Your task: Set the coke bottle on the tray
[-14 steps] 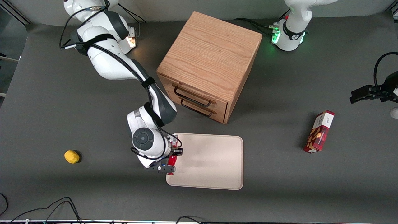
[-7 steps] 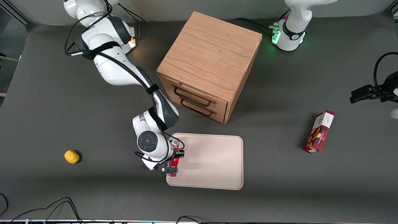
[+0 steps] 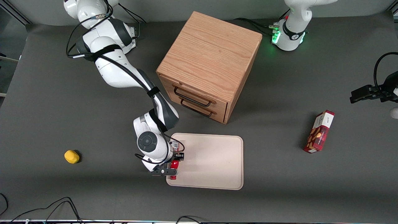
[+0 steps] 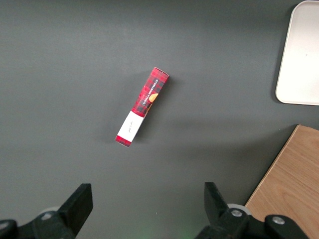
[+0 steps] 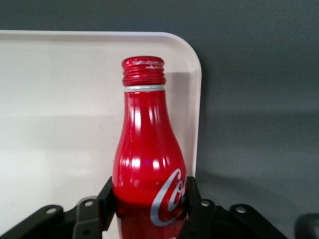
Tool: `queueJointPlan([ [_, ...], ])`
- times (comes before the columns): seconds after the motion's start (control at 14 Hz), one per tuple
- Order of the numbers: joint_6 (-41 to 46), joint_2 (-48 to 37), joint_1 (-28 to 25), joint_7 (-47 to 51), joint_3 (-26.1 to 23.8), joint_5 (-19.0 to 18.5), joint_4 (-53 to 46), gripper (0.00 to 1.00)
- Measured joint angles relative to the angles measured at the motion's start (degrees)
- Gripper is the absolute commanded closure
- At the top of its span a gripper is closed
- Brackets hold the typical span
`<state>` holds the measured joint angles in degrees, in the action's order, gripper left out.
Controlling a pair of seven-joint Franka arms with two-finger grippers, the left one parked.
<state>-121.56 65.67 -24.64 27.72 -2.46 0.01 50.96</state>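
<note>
The coke bottle (image 5: 148, 164) is a slim red bottle with a white script logo and a red cap. My right gripper (image 5: 148, 201) is shut on its lower body, one finger on each side. In the front view the gripper (image 3: 173, 163) holds the bottle (image 3: 174, 165) over the beige tray (image 3: 214, 161), at the tray's edge toward the working arm's end and near its corner nearest the camera. The tray's rounded corner (image 5: 192, 59) lies beside the bottle's cap. Whether the bottle rests on the tray is hidden.
A wooden drawer cabinet (image 3: 210, 62) stands farther from the camera than the tray. A red snack box (image 3: 319, 131) lies toward the parked arm's end and also shows in the left wrist view (image 4: 143, 105). A yellow object (image 3: 71, 156) lies toward the working arm's end.
My gripper has moved with the bottle a little nearer the camera along the tray's edge, and the arm has stretched out further. The bottle stays gripped.
</note>
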Motion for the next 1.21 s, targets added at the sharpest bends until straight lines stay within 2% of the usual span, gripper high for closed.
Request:
queueJointPlan([
  [0.86, 0.2, -0.2, 0.0, 0.0, 0.6, 0.0, -1.1, 0.00],
  [1.0, 3.6, -1.5, 0.5, 0.0, 0.7, 0.0, -2.2, 0.00],
  [1.21, 13.0, -7.7, 2.0, 0.0, 0.6, 0.1, -1.9, 0.00],
])
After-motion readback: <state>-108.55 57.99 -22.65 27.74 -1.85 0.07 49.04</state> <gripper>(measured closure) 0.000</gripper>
